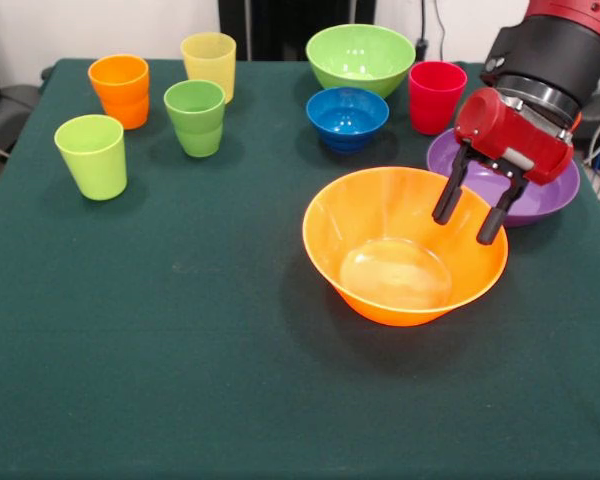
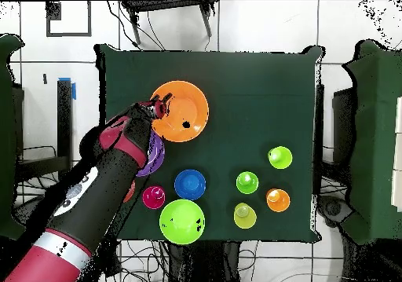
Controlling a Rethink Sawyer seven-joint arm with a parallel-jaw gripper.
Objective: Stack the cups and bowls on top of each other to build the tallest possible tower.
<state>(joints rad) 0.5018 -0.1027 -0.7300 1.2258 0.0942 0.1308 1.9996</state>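
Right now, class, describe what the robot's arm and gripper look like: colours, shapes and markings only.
The arm is thick and tubular, red with black sections; grey patches show on its side in the overhead view. The gripper has a rounded red body, a small grey block beneath it, and two slim black fingers. A silver ring sits above the red body.

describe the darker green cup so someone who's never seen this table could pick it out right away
In the front view, look at the group of four cups on the green table, at its far left. The darker green cup stands upright between the orange cup and the blue bowl, just in front of the pale yellow cup. It is a deeper green than the lime cup.
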